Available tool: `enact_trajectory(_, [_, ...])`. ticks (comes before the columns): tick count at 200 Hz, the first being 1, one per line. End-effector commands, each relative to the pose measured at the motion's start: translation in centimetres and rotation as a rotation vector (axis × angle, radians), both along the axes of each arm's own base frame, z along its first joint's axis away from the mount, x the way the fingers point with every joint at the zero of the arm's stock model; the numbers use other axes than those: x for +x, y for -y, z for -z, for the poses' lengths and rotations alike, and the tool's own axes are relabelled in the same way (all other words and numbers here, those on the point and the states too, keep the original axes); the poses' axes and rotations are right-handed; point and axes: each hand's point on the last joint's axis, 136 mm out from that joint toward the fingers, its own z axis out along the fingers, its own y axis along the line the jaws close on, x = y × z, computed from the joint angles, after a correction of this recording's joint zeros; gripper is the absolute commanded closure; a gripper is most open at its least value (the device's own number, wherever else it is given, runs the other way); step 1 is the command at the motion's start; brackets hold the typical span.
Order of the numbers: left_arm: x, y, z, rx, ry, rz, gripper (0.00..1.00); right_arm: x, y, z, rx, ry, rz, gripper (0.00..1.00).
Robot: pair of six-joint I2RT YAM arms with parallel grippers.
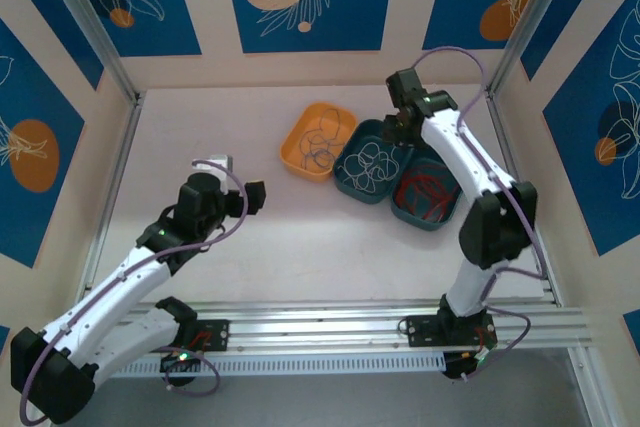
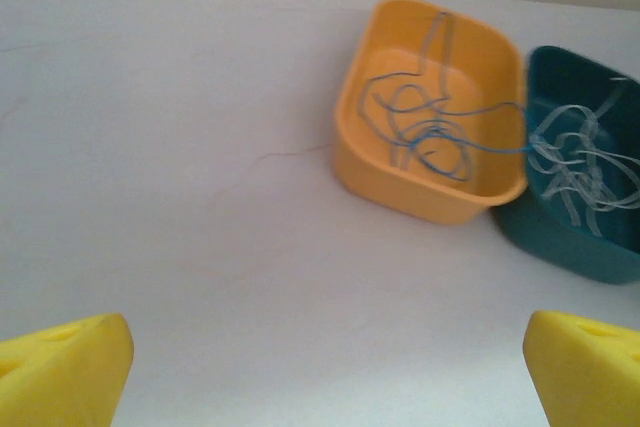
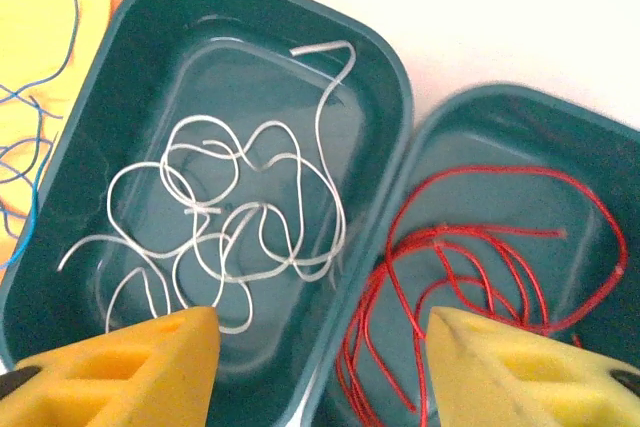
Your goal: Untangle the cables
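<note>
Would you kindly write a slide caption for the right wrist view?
Open right gripper above whitish cables in one teal tray and red cables in the neighbouring tray.

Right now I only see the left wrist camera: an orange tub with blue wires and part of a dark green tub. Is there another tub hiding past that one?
Observer: Yes. A second teal tray sits beside the first teal tray, on its far side from the orange one.
Operator: What's in it?
Observer: Only red cables, lying in loose loops.
Operator: Where's the other arm?
Observer: The right end effector hovers above those two teal trays, open and holding nothing.
</note>
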Motion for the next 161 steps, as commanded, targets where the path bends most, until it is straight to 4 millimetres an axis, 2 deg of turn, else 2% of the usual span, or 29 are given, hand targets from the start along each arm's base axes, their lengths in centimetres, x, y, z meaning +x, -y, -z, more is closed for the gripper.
enact_trajectory(1, [-0.3, -3.9, 1.3, 0.054, -0.044, -0.159, 0.0, -1.6, 1.1, -0.7, 0.02, 0.081, 0.046, 0.35])
enact_trajectory(31, [-0.9, -7.3, 2.7, 0.049, -0.091, -0.28, 0.0, -5.0, 3.1, -0.7, 0.037, 0.178, 0.088, 0.18])
enact_trajectory(49, [-1.2, -9.3, 3.3, 0.049, -0.093, -0.344, 0.0, -6.8, 4.4, -0.1, 0.044, 0.219, 0.117, 0.0])
enact_trajectory(82, [-1.9, -12.1, 4.0, 0.084, -0.067, -0.44, 0.0, -9.6, 6.8, 1.2, 0.029, 0.246, 0.182, 0.01])
enact_trajectory(102, [-1.9, -13.1, 4.1, 0.128, -0.018, -0.462, 0.0, -10.5, 8.2, 2.1, 0.008, 0.253, 0.222, 0.01])
enact_trajectory(130, [-1.2, -14.4, 4.4, 0.186, 0.059, -0.494, 0.0, -10.5, 9.4, 3.6, 0.008, 0.255, 0.257, 0.01])
enact_trajectory(161, [-0.1, -15.2, 5.1, 0.24, 0.11, -0.492, 0.0, -9.3, 10.1, 4.2, 0.016, 0.29, 0.259, 0.01])
